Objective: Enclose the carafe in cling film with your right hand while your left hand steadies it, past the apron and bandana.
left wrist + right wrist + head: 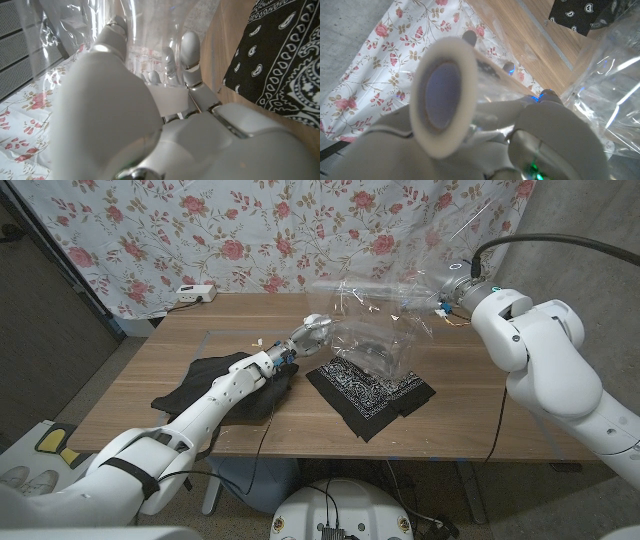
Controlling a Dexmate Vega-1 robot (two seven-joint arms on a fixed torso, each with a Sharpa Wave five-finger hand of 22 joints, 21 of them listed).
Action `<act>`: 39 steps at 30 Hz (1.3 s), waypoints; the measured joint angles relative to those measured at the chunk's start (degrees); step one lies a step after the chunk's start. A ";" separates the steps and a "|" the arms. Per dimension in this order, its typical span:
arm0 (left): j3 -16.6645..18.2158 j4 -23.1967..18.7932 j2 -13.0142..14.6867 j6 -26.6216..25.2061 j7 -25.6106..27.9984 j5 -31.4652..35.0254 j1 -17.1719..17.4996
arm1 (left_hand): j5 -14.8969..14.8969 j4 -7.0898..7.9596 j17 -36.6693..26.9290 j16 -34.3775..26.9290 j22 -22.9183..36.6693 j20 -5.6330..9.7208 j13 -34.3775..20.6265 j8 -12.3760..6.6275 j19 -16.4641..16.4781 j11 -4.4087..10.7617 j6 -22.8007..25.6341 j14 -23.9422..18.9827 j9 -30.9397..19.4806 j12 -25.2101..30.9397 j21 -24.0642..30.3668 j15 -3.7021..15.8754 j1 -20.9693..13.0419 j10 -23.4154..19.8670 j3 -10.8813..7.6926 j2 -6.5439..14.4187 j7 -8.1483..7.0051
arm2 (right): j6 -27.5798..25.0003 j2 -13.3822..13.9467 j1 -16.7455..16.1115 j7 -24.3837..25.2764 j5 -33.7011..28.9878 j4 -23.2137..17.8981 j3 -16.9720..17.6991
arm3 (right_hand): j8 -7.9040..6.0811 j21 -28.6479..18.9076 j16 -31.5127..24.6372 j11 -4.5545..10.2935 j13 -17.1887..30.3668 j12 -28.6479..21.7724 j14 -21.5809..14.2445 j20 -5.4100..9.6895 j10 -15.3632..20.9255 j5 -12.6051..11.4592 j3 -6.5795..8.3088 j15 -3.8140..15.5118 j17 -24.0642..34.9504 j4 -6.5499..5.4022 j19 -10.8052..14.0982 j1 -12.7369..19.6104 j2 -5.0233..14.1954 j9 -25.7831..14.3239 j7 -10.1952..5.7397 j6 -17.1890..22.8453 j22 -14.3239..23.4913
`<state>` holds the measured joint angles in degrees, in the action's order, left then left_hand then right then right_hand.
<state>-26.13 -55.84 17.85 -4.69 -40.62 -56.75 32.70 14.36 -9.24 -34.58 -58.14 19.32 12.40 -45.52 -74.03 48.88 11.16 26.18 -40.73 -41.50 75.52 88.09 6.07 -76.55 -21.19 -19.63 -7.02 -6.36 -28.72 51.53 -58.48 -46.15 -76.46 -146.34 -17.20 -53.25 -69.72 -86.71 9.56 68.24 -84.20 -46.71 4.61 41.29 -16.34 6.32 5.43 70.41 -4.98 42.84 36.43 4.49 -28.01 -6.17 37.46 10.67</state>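
So you're partway into the wrap, from what I can see. Your left hand [312, 332] sits just left of centre in the head view, fingers up against the side of the clear glass carafe [372, 340], and the left wrist view backs that up: the fingers [190, 50] are spread on the transparent wall, so it looks like a steadying grip, wrapped around as far as I can tell. The carafe stands mid-frame, on the far edge of the black paisley bandana [372, 392], with the crumpled black apron [215, 385] lower left under your forearm. Your right hand [452, 290] is up in the right part of the frame, closed around the cardboard-cored roll of cling film [442, 97] — the right wrist view shows the roll's open end sitting in your grip, film spilling off it. A wide clear sheet of cling film [400, 290] is already pulled out and hangs over the top and front of the carafe. I'd say the drape is on but the enclosing isn't done: the sheet looks loose and billowy, and I can't tell whether it reaches round the back or under the base. Left to do, I reckon: bring the roll around, snug the film down, and finish it off.
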 measured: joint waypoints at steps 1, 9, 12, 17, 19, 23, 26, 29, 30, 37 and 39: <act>-0.02 0.29 -0.17 0.07 0.01 0.06 -0.16 | 0.00 0.00 0.01 0.00 0.00 0.07 0.03 0.00 0.08 0.00 0.00 0.00 0.04 0.00 0.00 0.00 0.00 0.00 0.00 0.00 0.00 | 0.20 -0.08 -0.10 0.25 0.04 -0.07 -0.01 | 0.00 0.00 0.00 0.00 0.00 0.00 0.00 0.00 0.00 0.00 0.00 0.00 0.00 0.00 0.00 0.00 0.00 -0.03 0.00 0.00 0.00; -0.05 0.93 -0.87 0.46 1.10 0.35 -0.56 | 0.28 0.00 -0.03 0.00 0.14 0.11 -0.01 0.00 0.03 0.00 -0.01 0.00 0.18 0.00 0.01 0.00 0.00 0.00 0.01 0.00 0.00 | 0.95 -0.36 -1.43 2.24 1.39 -0.52 0.65 | -0.40 0.00 0.00 -0.32 0.00 0.00 0.00 0.00 0.32 0.00 0.00 0.00 0.00 0.00 0.00 0.01 -0.01 0.13 0.00 0.00 0.05; -0.05 0.94 -1.01 0.52 1.68 0.43 -0.56 | 0.28 0.00 -0.04 0.00 0.15 0.21 -0.01 0.00 -0.08 -0.01 -0.01 0.00 0.28 0.00 0.01 0.00 0.00 0.01 0.01 0.00 0.00 | 1.02 -0.29 -2.18 3.06 2.10 -0.66 1.33 | -0.40 -0.48 0.00 -0.32 0.00 0.00 0.00 0.00 0.32 0.00 0.00 0.00 0.00 0.00 0.00 0.01 -0.01 0.27 0.03 0.03 0.36; -0.03 0.92 -1.24 0.66 2.59 0.48 -0.56 | 0.28 0.00 -0.03 0.00 -0.11 0.21 0.40 0.00 -0.08 -0.02 -0.01 0.00 0.28 0.00 0.02 0.00 -0.01 -0.01 0.15 -0.01 0.00 | 1.06 0.10 -3.43 5.42 4.40 -0.86 2.48 | -1.01 -1.30 -0.40 -0.56 0.00 0.00 -0.48 0.00 0.56 0.00 0.00 0.06 -0.01 0.00 0.43 0.02 -0.02 0.50 0.89 0.89 0.91; 0.17 0.80 -1.37 0.76 3.03 0.48 -0.54 | 0.28 0.00 -0.03 0.00 -0.18 0.21 0.39 -0.01 -0.08 -0.12 -0.01 0.00 0.32 0.00 0.02 0.00 -0.01 -0.11 0.15 -0.01 0.00 | 1.06 0.32 -3.91 7.17 5.94 -0.93 2.91 | -1.02 -1.33 -0.50 -0.68 0.00 0.00 -0.71 0.00 0.68 0.00 0.00 0.27 -0.01 0.00 0.43 0.02 -0.02 0.51 0.95 0.95 1.06; 0.41 0.75 -1.52 0.94 4.07 0.48 -0.38 | 0.28 0.00 -0.03 0.00 -0.19 0.20 0.40 -0.01 -0.08 -0.32 -0.02 0.00 0.44 0.00 -0.06 0.00 -0.08 -0.31 0.15 -0.08 0.00 | 1.06 0.86 -4.77 9.57 7.88 -1.01 3.63 | -1.35 -1.90 -0.67 -0.85 0.00 0.00 -1.00 0.00 0.85 0.00 0.00 0.49 -0.01 0.00 0.43 0.03 -0.03 0.53 1.26 1.26 1.21; 0.73 0.75 -1.81 1.18 4.80 0.42 -0.34 | 0.28 0.00 -0.03 0.00 -0.19 0.20 0.42 -0.01 -0.08 -0.33 -0.02 0.00 0.44 0.00 -0.08 0.00 -0.08 -0.31 0.15 -0.08 0.00 | 1.01 1.15 -4.99 10.95 9.03 -1.02 3.68 | -1.46 -1.90 -0.67 -1.10 0.00 0.01 -1.23 0.00 1.11 0.00 0.00 0.40 -0.01 0.00 0.43 0.09 -0.09 0.53 1.26 1.26 1.48; 1.13 0.99 -2.32 1.54 5.39 0.15 -0.34 | 0.28 0.00 -0.03 0.00 -0.19 0.20 0.42 -0.01 -0.08 -0.32 -0.02 0.00 0.44 0.00 -0.08 0.00 -0.08 -0.30 0.15 -0.08 0.00 | 0.96 1.32 -4.99 11.48 9.45 -1.02 3.39 | -1.46 -2.16 -0.67 -1.15 0.00 0.01 -1.27 0.00 1.16 0.25 0.00 0.44 -0.01 0.00 0.43 0.09 -0.09 0.53 1.26 1.26 1.48; 1.15 1.01 -2.34 1.61 5.48 0.10 -0.34 | 0.28 0.00 -0.03 0.00 -0.19 0.19 0.39 -0.01 -0.08 -0.32 -0.02 0.00 0.44 0.00 -0.08 0.00 -0.08 -0.30 0.15 -0.08 0.00 | 0.87 1.35 -4.98 12.09 9.90 -1.02 3.25 | -1.46 -2.16 -0.67 -1.15 0.00 0.02 -1.46 0.00 1.16 0.25 0.00 0.63 -0.01 0.00 0.43 0.09 -0.09 0.53 1.37 1.37 1.48; 1.52 2.01 -3.10 2.23 5.93 -0.21 -0.64 | 0.27 -0.15 -0.01 0.00 -0.19 0.18 0.35 -0.01 -0.08 -0.32 0.05 0.00 0.54 0.00 -0.08 0.00 -0.08 -0.30 0.31 -0.08 0.08 | 0.80 1.58 -4.47 13.20 10.98 -0.77 1.96 | -1.80 -2.16 -0.67 -1.38 0.00 0.22 -1.73 0.00 1.39 0.24 0.00 0.70 -0.01 0.00 0.43 0.09 -0.08 0.67 1.56 1.56 1.47; 1.66 2.86 -3.55 2.35 5.96 -0.22 -1.11 | 0.27 -0.15 0.02 0.00 -0.19 0.18 0.27 -0.01 -0.08 -0.33 0.06 0.00 0.53 0.00 -0.08 0.00 -0.08 -0.30 0.31 -0.08 0.09 | 0.70 1.62 -4.37 13.62 11.53 -0.69 1.58 | -1.88 -2.16 -0.67 -1.46 0.00 0.22 -1.73 0.00 1.46 0.23 0.00 0.70 -0.01 0.00 0.43 0.08 -0.08 0.67 1.56 1.56 1.47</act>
<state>-24.47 -52.98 14.30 -2.35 -34.66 -56.98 31.59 14.63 -9.38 -34.55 -58.14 19.13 12.58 -45.25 -74.04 48.80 10.84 26.24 -40.73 -40.97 75.52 88.02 6.07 -76.63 -21.49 -19.32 -7.10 -6.27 -28.02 53.16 -62.85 -32.53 -64.94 -147.03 -15.62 -55.13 -71.88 -87.38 8.11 68.25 -83.98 -48.43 4.61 42.75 -16.11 6.32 6.13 70.40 -4.98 43.26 36.51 4.41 -27.34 -4.61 39.02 12.14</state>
